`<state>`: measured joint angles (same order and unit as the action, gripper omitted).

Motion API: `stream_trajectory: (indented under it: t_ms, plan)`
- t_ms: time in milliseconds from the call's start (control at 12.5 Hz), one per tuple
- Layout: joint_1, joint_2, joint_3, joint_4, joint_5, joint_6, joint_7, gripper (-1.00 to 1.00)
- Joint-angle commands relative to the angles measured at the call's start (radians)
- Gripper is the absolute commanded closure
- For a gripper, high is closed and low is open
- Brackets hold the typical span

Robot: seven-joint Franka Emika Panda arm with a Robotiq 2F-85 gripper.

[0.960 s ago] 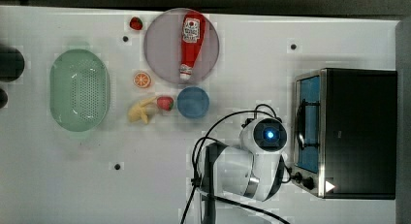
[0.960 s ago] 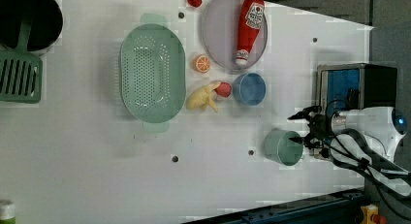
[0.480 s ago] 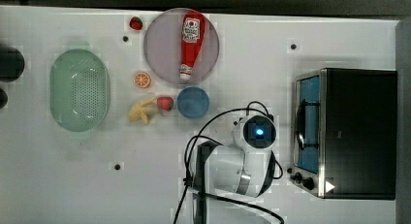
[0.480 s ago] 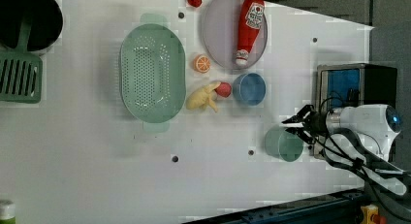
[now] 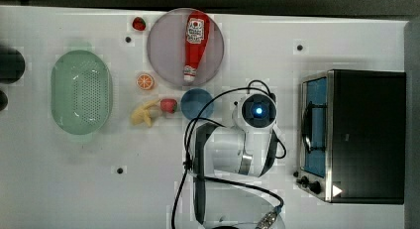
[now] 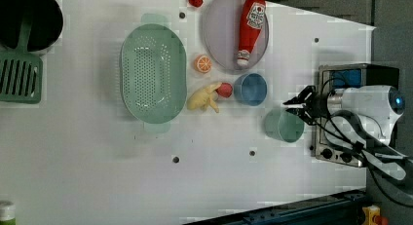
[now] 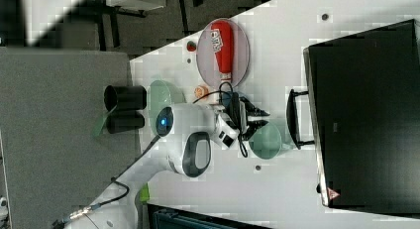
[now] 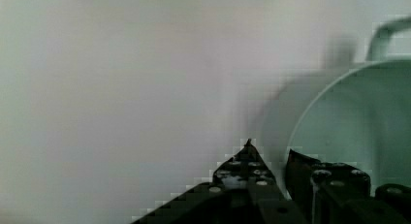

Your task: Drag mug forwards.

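Claw gripped the rim of the green mug, one finger inside, one outside, on the white bench beside the toaster oven.

white table — dark floor beyond its edge | grey panel beside it

From the mug in the left view, the toaster oven crowds in at three o'clock, just beside it. The blue bowl sits near at eleven o'clock, with the strawberry and banana beyond. Bare white table lies open from six round to nine o'clock (only small dark holes).
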<state>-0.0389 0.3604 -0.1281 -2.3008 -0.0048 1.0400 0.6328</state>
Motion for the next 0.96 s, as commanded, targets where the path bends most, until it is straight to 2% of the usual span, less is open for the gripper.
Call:
stream_trajectory:
  t_ms: [80,320,960]
  plan:
    - [-0.009,0.063,-0.013,0.130,0.002,-0.050,0.016,0.65]
    - [-0.009,0.118,-0.012,0.241,0.002,-0.100,0.015,0.65]
    - [-0.009,0.277,-0.004,0.495,0.002,-0.100,0.016,0.65]
